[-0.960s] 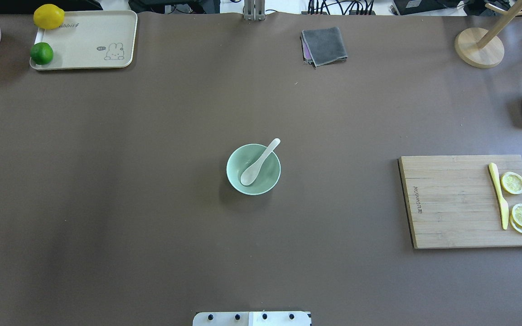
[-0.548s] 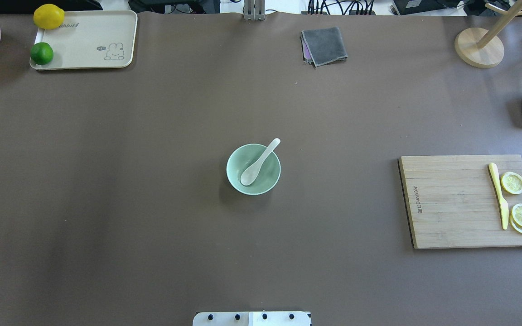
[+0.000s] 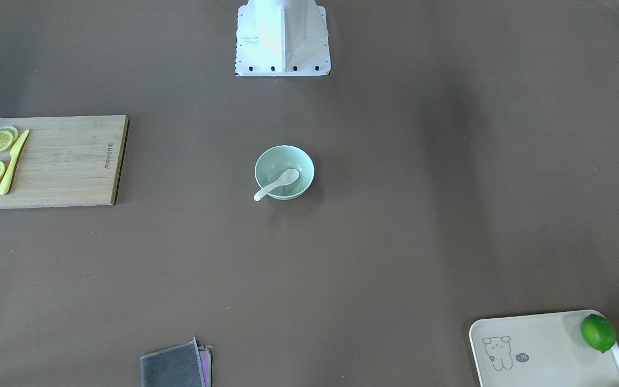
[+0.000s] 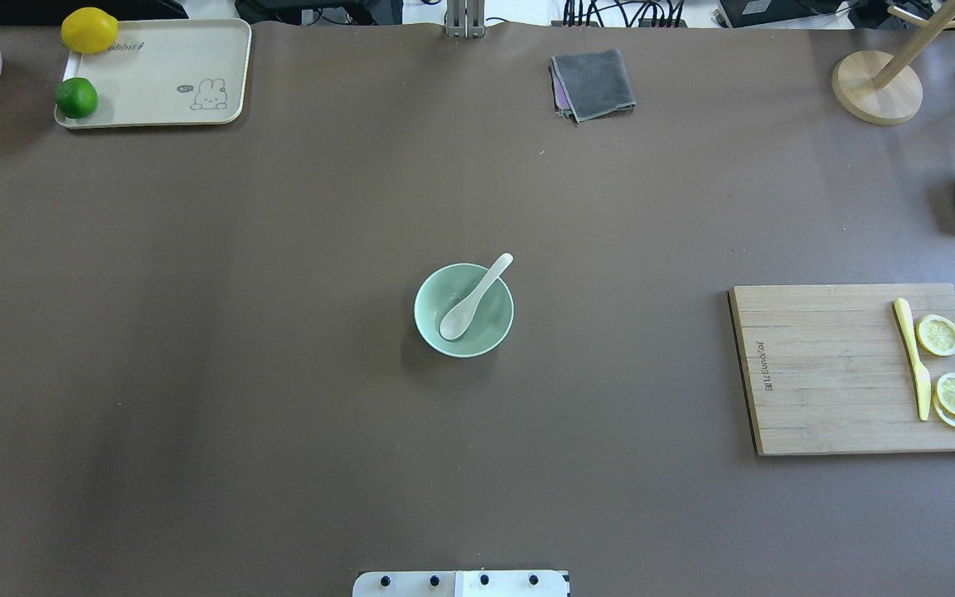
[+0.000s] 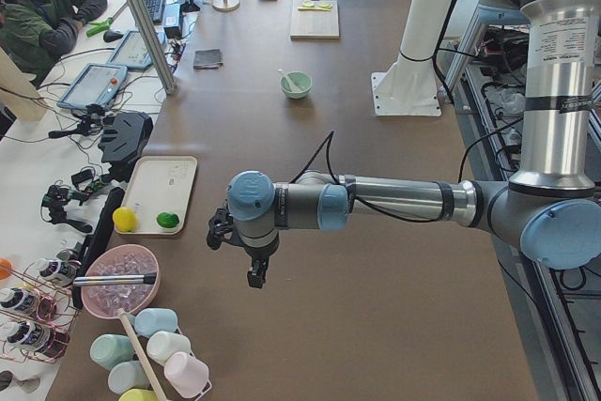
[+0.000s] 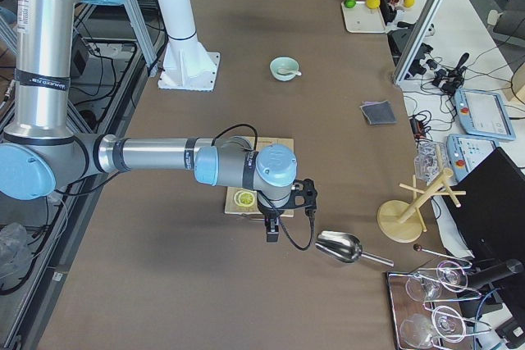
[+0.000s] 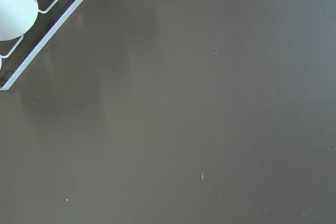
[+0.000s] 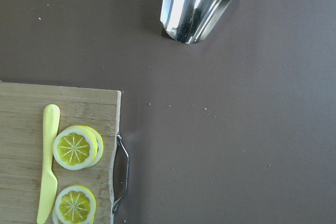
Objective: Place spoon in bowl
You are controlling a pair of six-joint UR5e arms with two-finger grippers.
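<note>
the spoon [image 4: 474,298] lies in the bowl [image 4: 423,319] at the middle of the overhead view, its scoop on the bottom and its handle leaning over the upper-right rim. nothing has shifted over the last second, so the task looks done. the spoon is glossy white, with a thick handle and an oval scoop; the bowl is round, smooth and mint green. the left gripper [image 5: 255,274] and right gripper [image 6: 272,231] hang well apart from it, seen only from the table ends. neither has the spoon, and i cannot tell how far open they are.

You'll see silver tubes and pale blue joint caps on the left arm [image 5: 394,199] and right arm [image 6: 152,155]. Black cables [image 5: 330,134] loop beside both wrists.
</note>
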